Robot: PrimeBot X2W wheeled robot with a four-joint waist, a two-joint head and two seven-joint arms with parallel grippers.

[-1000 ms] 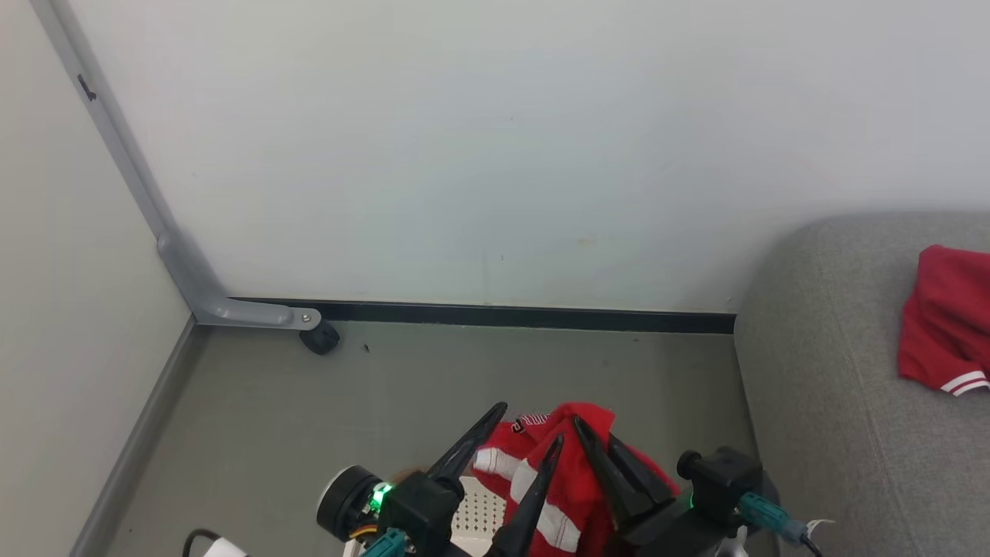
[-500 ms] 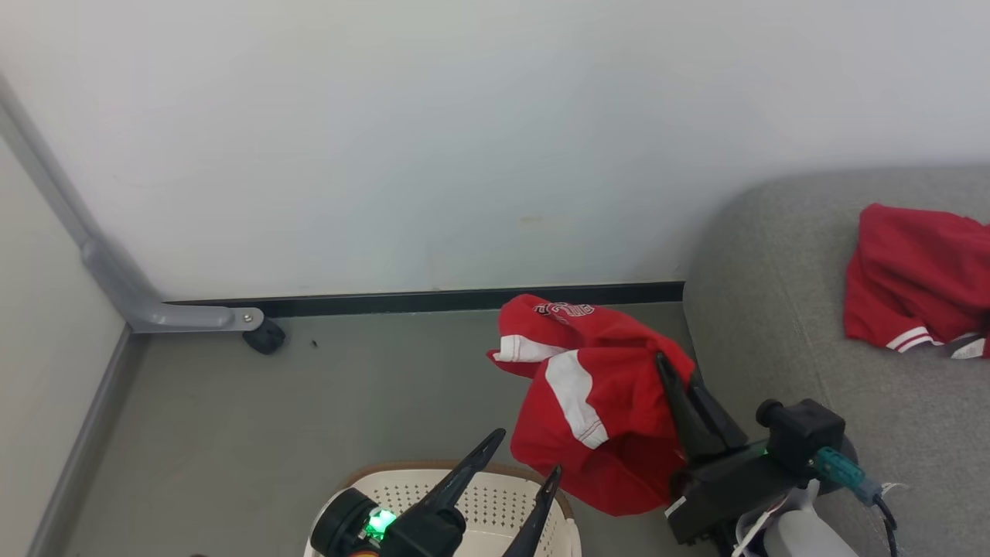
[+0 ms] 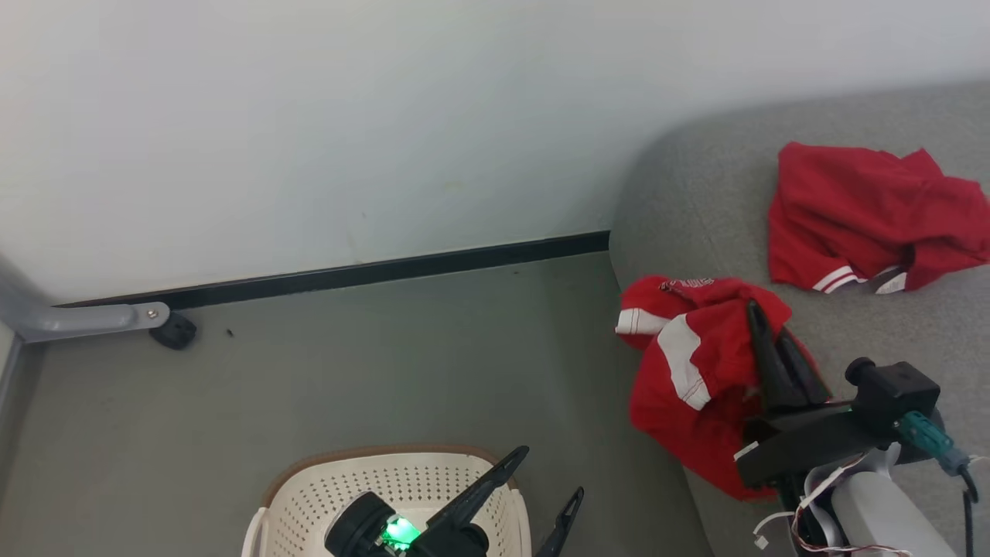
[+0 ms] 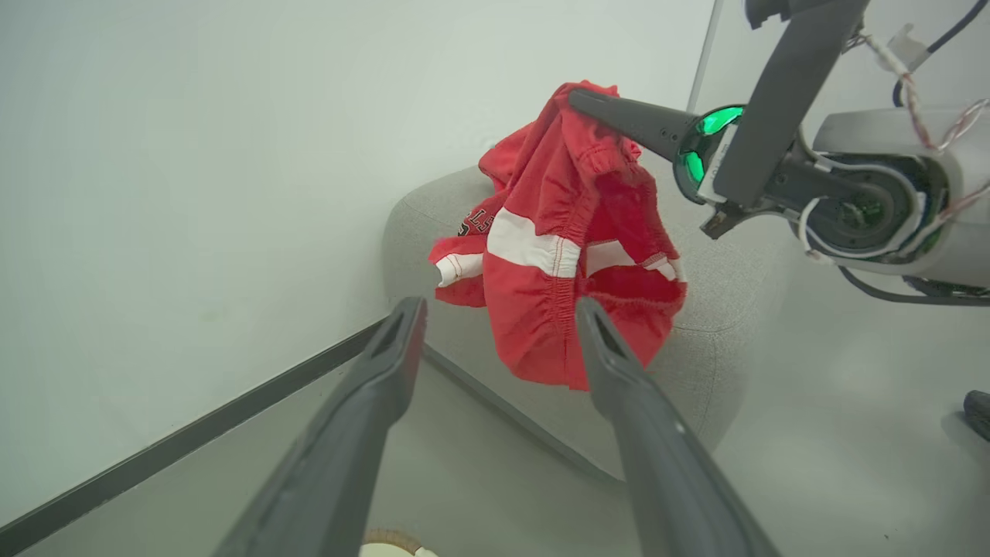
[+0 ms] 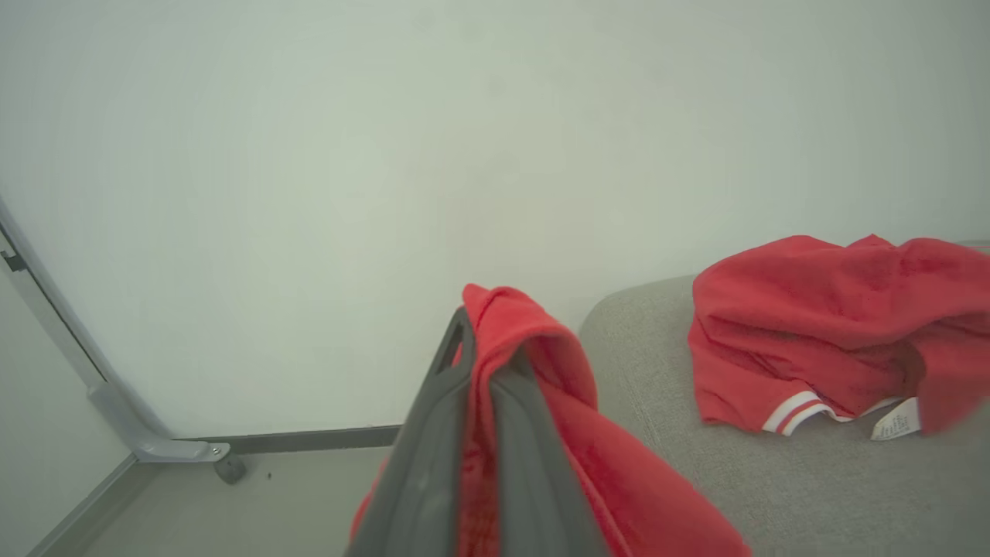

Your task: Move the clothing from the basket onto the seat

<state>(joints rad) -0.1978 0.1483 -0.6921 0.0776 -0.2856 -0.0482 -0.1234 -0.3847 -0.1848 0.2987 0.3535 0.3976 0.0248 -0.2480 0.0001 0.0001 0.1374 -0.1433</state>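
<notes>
Fabric hangs bunched from the right hand (image 3: 767,323), whose fingers are pinched shut on a fold of the red garment (image 3: 696,371) so it drapes clear of the floor (image 3: 387,363), at the rounded corner of the grey seat (image 3: 696,193) and not yet laid down. A second garment (image 3: 866,209) already lies farther along the seat, so the held one likely belongs beside it. The left hand (image 3: 551,470) hovers above the basket (image 3: 309,487), spread wide and empty, probably poised for another pick; whether anything remains inside I cannot tell.

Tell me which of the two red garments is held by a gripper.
The garment with the broad white stripe, hanging from the shut right gripper by the corner of the seat. The other red garment lies loose on it, untouched.
</notes>
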